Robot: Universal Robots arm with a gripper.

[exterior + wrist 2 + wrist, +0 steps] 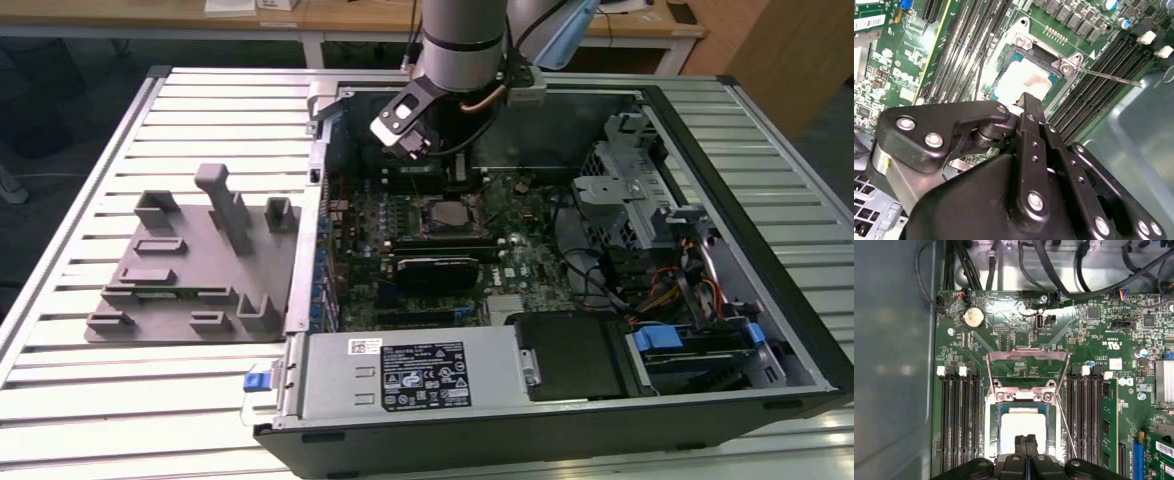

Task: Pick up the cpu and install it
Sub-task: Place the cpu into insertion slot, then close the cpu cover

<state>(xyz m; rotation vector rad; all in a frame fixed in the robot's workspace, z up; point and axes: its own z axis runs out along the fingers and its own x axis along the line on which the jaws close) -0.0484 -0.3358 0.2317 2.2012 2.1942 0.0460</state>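
Exterior view's left: grey fixture (187,270) on counter (80,400). Centre: open case (787,330), arm (461,30) reaching down over board (534,265). First wrist view: cpu (1021,422) lying flat in socket (990,415), plate (1026,356) standing open, lever (1066,432) free. Hand (1027,441) clenched, gripping nothing, tip on or just over cpu top; contact not clear. Judgement: seating step, pickup done, plate not yet shut. Any move from here calls for straight vertical path, no sideways drag across chip.

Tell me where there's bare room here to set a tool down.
Bare table slats lie before and behind the grey fixture, on the exterior view's left. Crowded inside the computer case, most around the cpu under the claw.
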